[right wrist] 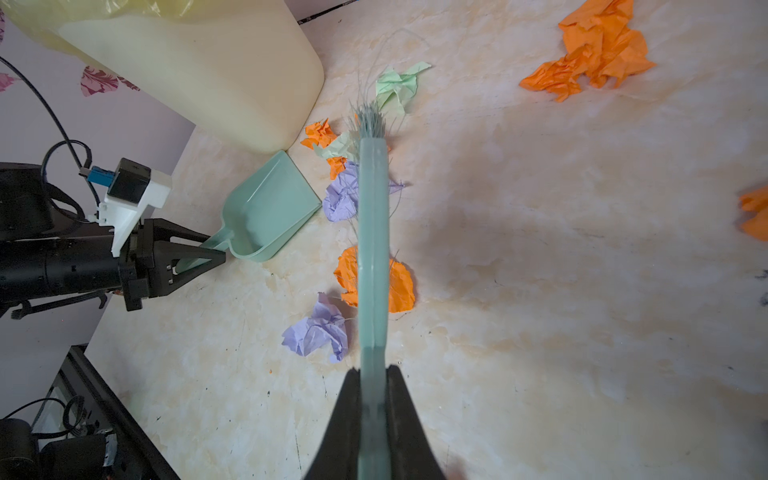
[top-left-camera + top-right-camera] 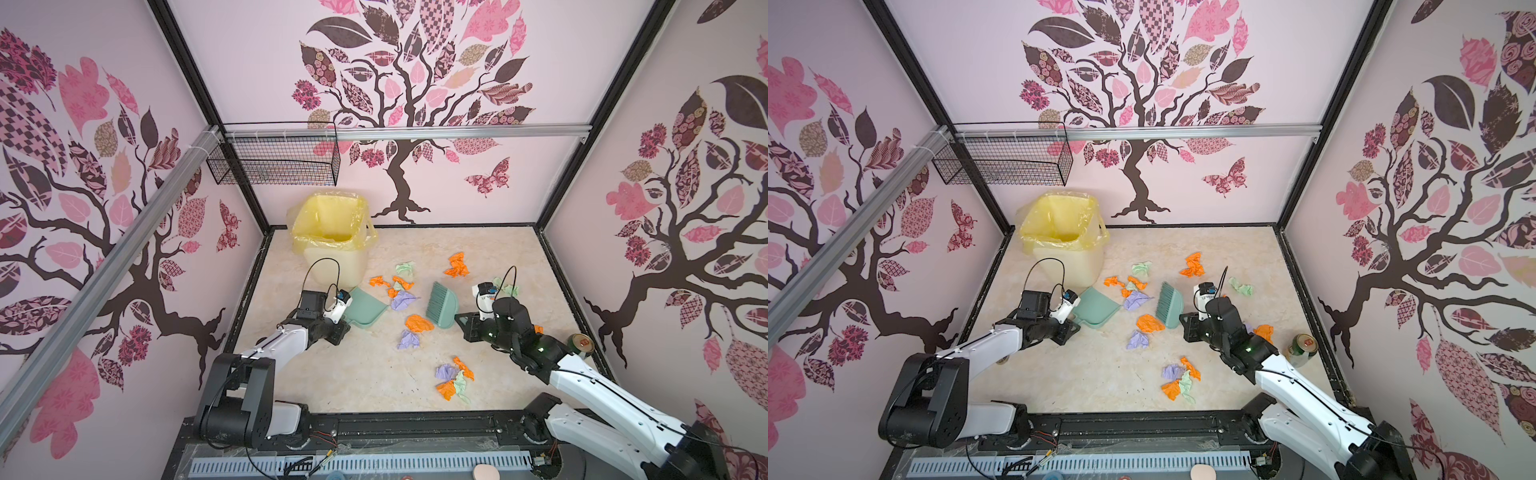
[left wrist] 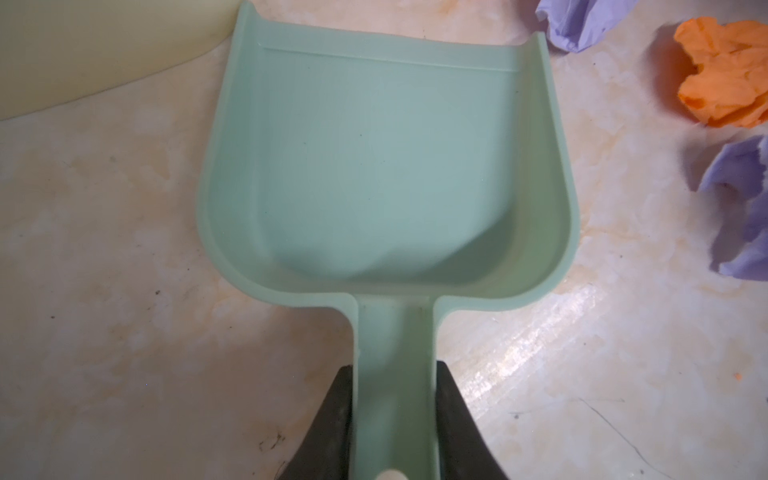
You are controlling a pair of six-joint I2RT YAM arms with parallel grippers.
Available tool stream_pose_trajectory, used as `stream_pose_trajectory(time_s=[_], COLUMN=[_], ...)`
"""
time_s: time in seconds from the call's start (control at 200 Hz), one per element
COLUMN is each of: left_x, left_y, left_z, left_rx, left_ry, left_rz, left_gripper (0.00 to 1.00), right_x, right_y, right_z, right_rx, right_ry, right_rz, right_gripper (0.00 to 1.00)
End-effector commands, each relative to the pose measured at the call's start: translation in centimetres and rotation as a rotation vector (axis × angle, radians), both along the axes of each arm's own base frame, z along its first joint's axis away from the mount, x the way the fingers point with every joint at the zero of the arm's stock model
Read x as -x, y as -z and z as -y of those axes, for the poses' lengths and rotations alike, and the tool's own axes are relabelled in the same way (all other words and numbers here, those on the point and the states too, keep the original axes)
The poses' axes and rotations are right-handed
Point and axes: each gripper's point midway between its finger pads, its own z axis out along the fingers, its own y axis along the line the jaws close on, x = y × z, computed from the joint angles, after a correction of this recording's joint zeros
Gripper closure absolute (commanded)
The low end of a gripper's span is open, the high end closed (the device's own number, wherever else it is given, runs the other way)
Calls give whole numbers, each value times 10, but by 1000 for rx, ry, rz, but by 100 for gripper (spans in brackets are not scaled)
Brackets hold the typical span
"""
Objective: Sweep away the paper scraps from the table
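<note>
The scraps (image 2: 419, 323) lie loose across the middle of the table (image 2: 332, 374), with one clump near its front edge, one orange piece toward the back and a few by the right arm. None is in the dustpan (image 3: 386, 166), which rests flat, its mouth just beside a lilac scrap. The left gripper (image 3: 394, 376) clamps the dustpan's handle; the right gripper (image 1: 374, 374) clamps the brush (image 2: 441, 305), which stands just to the right of the middle scraps.

Sweeping looks about to start. The next move calls for drawing the brush toward the dustpan's mouth while the pan stays down.

The right arm partly hides two scraps. Whether the bristles touch the table I cannot tell. The bin (image 2: 332, 232) stands in the back left corner.
</note>
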Motion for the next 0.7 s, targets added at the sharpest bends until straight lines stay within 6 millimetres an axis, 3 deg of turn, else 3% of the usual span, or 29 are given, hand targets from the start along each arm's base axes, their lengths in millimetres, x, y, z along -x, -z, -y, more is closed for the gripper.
stream_pose_trajectory(time_s=[0.0,0.145,0.255,0.46,0.59,0.695], left_x=[-8,2,20,57,69,80], left_y=[-15,-17,-16,-32,-48,-61], left_z=[1,1,6,27,31,21], left_rx=[15,6,2,93,99,15], left_ry=[-7,21,120,286,333,398], left_rz=[57,75,66,38,-9,-38], left_gripper=[81,85,86,93,97,100], right_x=[1,2,3,2,1,0], right_y=[-3,-5,-3,3,1,-2], right_z=[3,5,10,14,15,17], right_rx=[-9,0,32,98,125,143], right_ry=[11,15,23,22,21,18], right_rz=[13,17,9,-15,-13,-6], right_gripper=[100,100,100,100,100,100])
